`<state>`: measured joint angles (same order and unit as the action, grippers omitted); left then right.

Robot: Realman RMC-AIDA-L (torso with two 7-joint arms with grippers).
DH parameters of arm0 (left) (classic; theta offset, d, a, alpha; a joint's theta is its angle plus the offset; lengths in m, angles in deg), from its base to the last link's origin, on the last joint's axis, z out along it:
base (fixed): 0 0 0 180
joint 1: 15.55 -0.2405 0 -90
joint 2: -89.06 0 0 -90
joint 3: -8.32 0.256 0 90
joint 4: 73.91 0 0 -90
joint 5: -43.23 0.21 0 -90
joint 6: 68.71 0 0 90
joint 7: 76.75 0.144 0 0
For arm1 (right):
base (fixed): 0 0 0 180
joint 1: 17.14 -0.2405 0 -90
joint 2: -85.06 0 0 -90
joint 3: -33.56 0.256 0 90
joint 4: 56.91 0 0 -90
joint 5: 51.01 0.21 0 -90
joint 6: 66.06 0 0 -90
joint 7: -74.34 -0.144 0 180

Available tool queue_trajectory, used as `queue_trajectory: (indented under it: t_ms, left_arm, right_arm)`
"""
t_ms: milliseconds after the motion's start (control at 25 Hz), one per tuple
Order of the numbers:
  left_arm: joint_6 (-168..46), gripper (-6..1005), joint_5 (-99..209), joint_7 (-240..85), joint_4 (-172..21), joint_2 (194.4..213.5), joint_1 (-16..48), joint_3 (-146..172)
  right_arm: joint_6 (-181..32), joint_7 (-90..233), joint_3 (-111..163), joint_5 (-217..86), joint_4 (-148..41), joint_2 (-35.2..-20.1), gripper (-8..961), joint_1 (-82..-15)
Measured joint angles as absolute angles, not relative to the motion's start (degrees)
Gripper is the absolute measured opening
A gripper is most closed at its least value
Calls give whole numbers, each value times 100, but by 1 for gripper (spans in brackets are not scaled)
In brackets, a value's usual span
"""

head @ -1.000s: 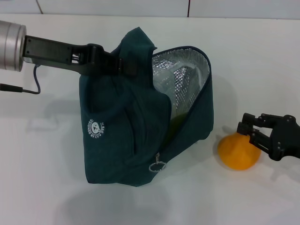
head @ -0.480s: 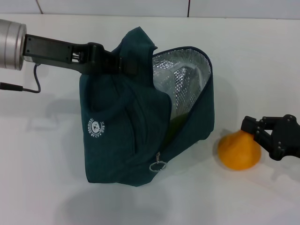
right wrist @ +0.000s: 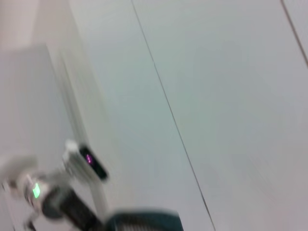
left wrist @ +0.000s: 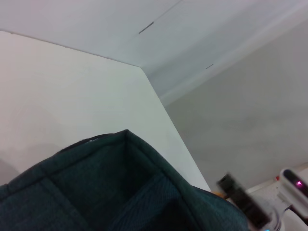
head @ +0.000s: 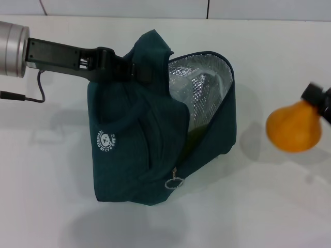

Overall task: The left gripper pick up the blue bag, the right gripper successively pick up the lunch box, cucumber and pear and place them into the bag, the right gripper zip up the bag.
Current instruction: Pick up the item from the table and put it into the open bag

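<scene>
I've got the pear (head: pixel 295 126) off the tabletop (head: pixel 269 212) now; half a second ago it sat there, right of the blue bag (head: pixel 139 139). The right tool (head: pixel 321 101) is clamped on its top, ready to carry to the bag's mouth. The left tool (head: pixel 135 72) grips the bag's upper edge. I count one pear, one bag

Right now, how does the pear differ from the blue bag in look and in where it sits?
The pear is small, smooth and orange-yellow; the blue bag is large, dark teal fabric. The pear hangs off the table, shut in the right gripper; the bag rests on the table, its top gripped by the left gripper. Each is gripper-held.
</scene>
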<state>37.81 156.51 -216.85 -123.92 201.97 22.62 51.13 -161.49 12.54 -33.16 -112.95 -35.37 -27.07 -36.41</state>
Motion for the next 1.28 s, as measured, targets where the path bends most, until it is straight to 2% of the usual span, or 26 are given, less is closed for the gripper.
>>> queue_trajectory:
  t_ms: [160, 360, 520, 720, 1280]
  left_arm:
    - [3781, 39, 15651, -21685, -12392, 20204, 2262, 5111]
    - [3782, 40, 15645, -21648, -12373, 20212, 2245, 5112]
    - [3780, 40, 15635, -21593, -12265, 20216, 2263, 5113]
    - [3767, 39, 15615, -21540, -12259, 20241, 2273, 5112]
    - [3737, 40, 15607, -21535, -12259, 20261, 2309, 5113]
  right_arm:
    - [-16529, 921, -2973, -11295, -3484, -2770, 32, -3912]
    - [-16592, 733, -2920, -11284, -3458, -2983, 31, -4581]
    - [-16434, 665, -3119, -11301, -3504, -3070, 31, -5189]
    - [-15964, 560, -3617, -11292, -3524, -3105, 31, -5670]
    - [-15424, 419, -4654, -11146, -3515, -3113, 38, -5949]
